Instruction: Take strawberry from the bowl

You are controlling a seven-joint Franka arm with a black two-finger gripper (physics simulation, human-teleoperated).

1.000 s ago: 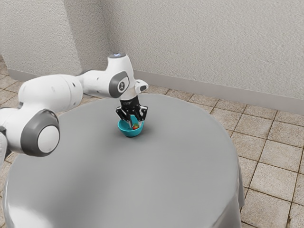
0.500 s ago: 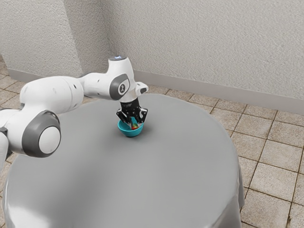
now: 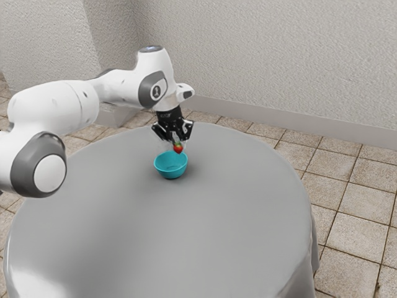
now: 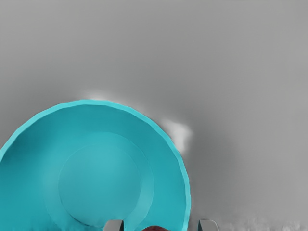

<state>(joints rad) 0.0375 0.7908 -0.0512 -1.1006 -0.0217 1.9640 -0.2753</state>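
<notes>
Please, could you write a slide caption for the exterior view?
The pincer holds a red strawberry above a turquoise bowl on a grey table.

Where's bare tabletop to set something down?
Table: the wide stretch from bowl to near edge, and the patch between bowl and the edge at the exterior view's right. Crowded: just above the bowl, where the gripper holds the strawberry, and toward the exterior view's left, where the arm reaches in.

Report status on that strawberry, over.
Gripper shut on strawberry. Strawberry out of the bowl, held in the air above it. Bowl upright on the table below; no obstruction seen around the gripper.
</notes>
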